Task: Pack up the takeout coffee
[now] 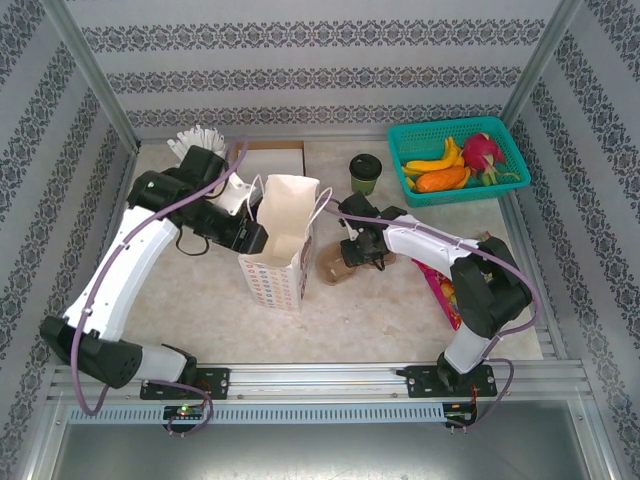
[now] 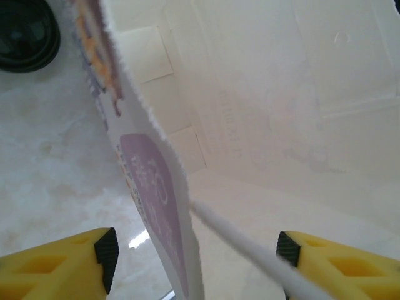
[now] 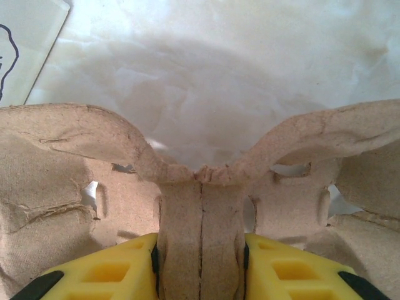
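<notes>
While the white paper bag (image 1: pixel 275 280) stands upright and open-mouthed in the middle of the counter (image 1: pixel 200 300), its lower outer wall printed with small coloured shapes, the left end effector (image 2: pixel 194 250) sits at the bag's left rim with its jaws wide apart, one finger outside the serrated paper wall and one inside, neither pressing it; a white cord handle crosses the gap. The takeout coffee (image 1: pixel 365 172) stands on the counter behind and to the right of the bag, apart from it, between the bag and a green plastic basket (image 1: pixel 470 193). That basket, in the far right corner, holds bananas, an orange fruit and a pink dragon fruit. The right end effector (image 3: pixel 200 250) straddles the central ridge of a brown pulp cup carrier (image 1: pixel 340 265), which sits just beside the bag's right side. A red and yellow packet (image 1: pixel 442 285) lies under the right arm. The counter is pale and marbled, and patterned wallpaper (image 1: pixel 300 60) lines the walls behind a metal frame.
</notes>
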{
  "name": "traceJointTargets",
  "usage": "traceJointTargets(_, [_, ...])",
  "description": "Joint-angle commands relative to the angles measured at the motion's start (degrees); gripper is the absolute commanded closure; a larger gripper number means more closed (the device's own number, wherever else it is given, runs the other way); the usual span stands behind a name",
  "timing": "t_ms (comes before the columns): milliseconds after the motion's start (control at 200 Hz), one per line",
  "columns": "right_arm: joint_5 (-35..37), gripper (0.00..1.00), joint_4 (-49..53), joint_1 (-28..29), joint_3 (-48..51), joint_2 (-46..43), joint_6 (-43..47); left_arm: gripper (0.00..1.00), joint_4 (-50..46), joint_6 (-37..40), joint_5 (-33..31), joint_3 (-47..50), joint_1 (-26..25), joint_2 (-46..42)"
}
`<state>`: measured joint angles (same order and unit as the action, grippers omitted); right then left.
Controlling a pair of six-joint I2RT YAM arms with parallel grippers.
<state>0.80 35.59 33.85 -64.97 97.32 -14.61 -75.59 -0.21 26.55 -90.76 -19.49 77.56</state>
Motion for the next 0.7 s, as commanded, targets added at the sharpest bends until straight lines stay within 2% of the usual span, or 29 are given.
traceJointTargets(0, [0.0, 0.64, 0.7, -0.3, 1.1, -2.2, -0.8, 0.22, 3.4, -15.6, -5.9, 2.6, 0.2, -5.6])
traceJointTargets(190, [-0.3, 0.64, 1.4, -0.1, 1.3, -2.8, -1.3, 0.19, 7.3, -32.7, -12.6, 6.9, -0.8, -11.7])
traceJointTargets(305, [-0.1, 0.65, 1.5, -0.1, 1.4, -3.1, -1.6, 0.19, 9.0, -34.6, -15.8, 7.6, -2.0, -12.0])
traceJointTargets(415, [0.3, 0.65, 1.3, -0.1, 1.0, -2.4, -1.8, 0.23, 8.8, -32.9, -18.0, 7.2, -2.2, -9.1])
traceJointTargets(490, [0.9, 0.65, 1.0, 0.2, 0.9, -2.3, -2.2, 0.32, 8.8, -30.6, -19.5, 5.8, -2.3, -7.1])
traceJointTargets(575, [1.5, 0.66, 0.3, 0.3, 1.2, -2.4, -2.8, 0.5, 9.0, -28.1, -22.3, 4.9, -2.3, -6.0])
traceJointTargets(694, [2.6, 0.67, 0.3, 0.4, 1.2, -2.8, -3.3, 0.69, 10.6, -24.8, -21.1, 4.4, -2.2, -4.7])
